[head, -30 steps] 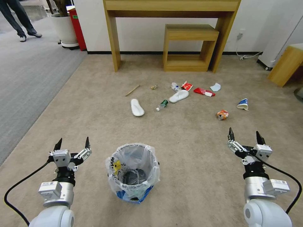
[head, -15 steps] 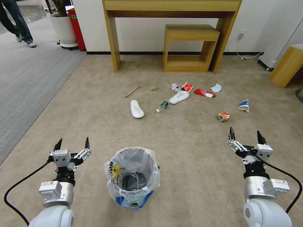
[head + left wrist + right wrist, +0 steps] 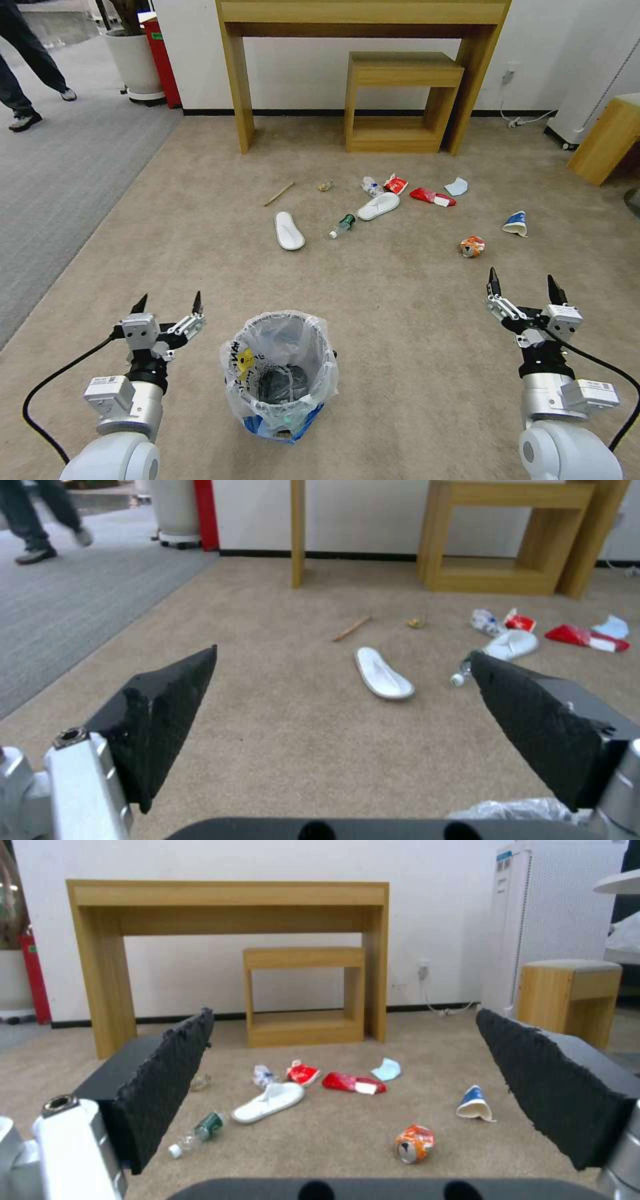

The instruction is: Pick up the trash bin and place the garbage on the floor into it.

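Black mesh trash bin (image 3: 280,373) stood on carpet between my grippers. Left gripper (image 3: 168,305) and right gripper (image 3: 522,281): jaws spread wide, empty. Garbage (image 3: 377,205) lay well ahead.

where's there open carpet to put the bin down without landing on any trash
Bare carpet lies between the trash bin and the nearer white slipper, and beside the crushed orange can toward the right gripper. Litter crowds around the far slipper and red wrapper.

The bag-lined black mesh trash bin (image 3: 280,373) stands upright on carpet, garbage (image 3: 373,207) scattered well beyond.
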You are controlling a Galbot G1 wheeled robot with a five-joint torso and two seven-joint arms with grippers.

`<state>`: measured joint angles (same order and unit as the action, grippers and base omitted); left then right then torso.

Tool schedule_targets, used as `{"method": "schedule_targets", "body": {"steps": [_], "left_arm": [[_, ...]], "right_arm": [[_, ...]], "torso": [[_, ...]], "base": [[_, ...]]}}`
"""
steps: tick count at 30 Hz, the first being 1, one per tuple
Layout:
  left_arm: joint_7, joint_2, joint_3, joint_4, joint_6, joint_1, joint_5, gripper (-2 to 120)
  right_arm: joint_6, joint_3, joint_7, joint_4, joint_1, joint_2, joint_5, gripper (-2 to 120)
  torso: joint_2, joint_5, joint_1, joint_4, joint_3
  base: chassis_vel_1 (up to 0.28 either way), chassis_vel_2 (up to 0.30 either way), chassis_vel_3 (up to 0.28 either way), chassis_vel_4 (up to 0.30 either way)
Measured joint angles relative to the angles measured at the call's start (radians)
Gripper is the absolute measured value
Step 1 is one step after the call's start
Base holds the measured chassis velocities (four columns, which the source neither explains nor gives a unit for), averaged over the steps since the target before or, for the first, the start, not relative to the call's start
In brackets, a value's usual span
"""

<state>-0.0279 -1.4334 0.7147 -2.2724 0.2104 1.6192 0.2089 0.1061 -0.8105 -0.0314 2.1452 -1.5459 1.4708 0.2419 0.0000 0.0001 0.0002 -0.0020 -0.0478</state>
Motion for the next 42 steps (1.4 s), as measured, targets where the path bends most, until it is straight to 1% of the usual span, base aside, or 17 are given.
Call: {"method": "schedule_targets", "body": {"steps": [3,5,8,10,11,13,14,16,18,20,22,28,30,34,36,39,42], "left_arm": [[0.009,0.056,-0.001,0.011,0.017,0.009,0.038,100],[0.015,0.074,-0.005,0.01,0.028,0.01,0.061,100],[0.029,0.102,-0.014,-0.003,0.05,0.009,0.107,100],[0.044,0.139,-0.023,-0.015,0.071,0.009,0.14,100],[0.044,0.139,-0.023,-0.015,0.071,0.009,0.14,100],[0.051,0.169,-0.028,-0.016,0.079,0.01,0.147,100],[0.064,0.194,-0.036,-0.019,0.091,0.011,0.158,100],[0.073,0.21,-0.045,-0.023,0.101,0.013,0.169,100],[0.1,0.247,-0.065,-0.034,0.133,0.016,0.209,100],[0.108,0.257,-0.07,-0.037,0.141,0.016,0.222,100],[0.135,0.284,-0.084,-0.047,0.166,0.015,0.26,100],[0.177,0.314,-0.109,-0.052,0.206,0.005,0.315,100],[0.219,0.338,-0.135,-0.058,0.246,-0.004,0.362,100],[0.247,0.35,-0.152,-0.065,0.275,-0.01,0.4,100],[0.278,0.373,-0.183,-0.069,0.306,-0.023,0.439,100],[0.297,0.388,-0.202,-0.059,0.314,-0.027,0.455,100],[0.335,0.407,-0.224,-0.054,0.339,-0.038,0.497,100]], "right_arm": [[-0.002,0.001,-0.002,-0.002,0.0,-0.001,-0.005,100],[-0.003,0.003,-0.003,-0.004,0.0,0.0,-0.007,100],[-0.004,0.004,-0.003,-0.006,-0.001,0.001,-0.008,100],[-0.004,0.004,-0.003,-0.007,-0.004,0.001,-0.008,100],[-0.004,0.004,-0.003,-0.007,-0.004,0.001,-0.008,100],[-0.005,0.002,-0.003,-0.007,-0.005,0.001,-0.009,100],[-0.005,0.001,-0.003,-0.007,-0.007,0.002,-0.01,100],[-0.006,0.001,-0.003,-0.007,-0.008,0.004,-0.012,100],[-0.007,0.0,-0.003,-0.006,-0.012,0.008,-0.019,100],[-0.007,0.0,-0.003,-0.006,-0.013,0.01,-0.02,100],[-0.007,-0.001,-0.003,-0.006,-0.016,0.016,-0.027,100],[-0.007,-0.003,-0.003,-0.008,-0.021,0.026,-0.038,100],[-0.008,-0.005,-0.002,-0.009,-0.023,0.032,-0.045,100],[-0.01,-0.008,-0.002,-0.009,-0.024,0.035,-0.048,100],[-0.011,-0.015,-0.002,-0.011,-0.03,0.041,-0.053,100],[-0.011,-0.017,-0.002,-0.011,-0.032,0.046,-0.056,100],[-0.011,-0.02,-0.001,-0.011,-0.033,0.051,-0.058,100]], "torso": [[0.0,-0.0002,0.0,0.0001,0.0],[0.0,-0.0002,0.0,0.0001,0.0],[0.0,-0.0002,0.0,0.0001,0.0],[0.0,-0.0001,0.0,0.0,0.0],[0.0,-0.0001,0.0,0.0,0.0],[0.0,-0.0002,0.0,0.0,0.0],[0.0,-0.0002,0.0,0.0001,0.0],[0.0,-0.0002,0.0,0.0001,0.0],[0.0,-0.0001,0.0,0.0,0.0],[0.0,-0.0002,0.0,0.0001,0.0],[0.0,-0.0001,0.0,0.0001,0.0],[0.0,-0.0002,0.0,0.0,0.0],[0.0,-0.0001,0.0,0.0001,0.0],[0.0,-0.0002,0.0,0.0,0.0],[0.0,-0.0001,0.0,0.0,0.0],[0.0,-0.0001,0.0,0.0001,0.0],[0.0,-0.0001,0.0,0.0,0.0]], "base": [[0.0,0.0,0.0,0.0],[0.0,0.0,0.0,0.0],[0.0,0.0,0.0,0.0],[0.0,0.0,0.0,0.0],[0.0,0.0,0.0,0.0],[0.0,0.0,0.0,0.0],[0.0,0.0,0.0,0.0],[0.0,0.0,0.0,0.0],[0.0,0.0,0.0,0.0],[0.0,0.0,0.0,0.0],[0.0,0.0,0.0,0.0],[0.0,0.0,0.0,0.0],[0.0,0.0,0.0,0.0],[0.0,0.0,0.0,0.0],[0.0,0.0,0.0,0.0],[0.0,0.0,0.0,0.0],[0.0,0.0,0.0,0.0]]}}
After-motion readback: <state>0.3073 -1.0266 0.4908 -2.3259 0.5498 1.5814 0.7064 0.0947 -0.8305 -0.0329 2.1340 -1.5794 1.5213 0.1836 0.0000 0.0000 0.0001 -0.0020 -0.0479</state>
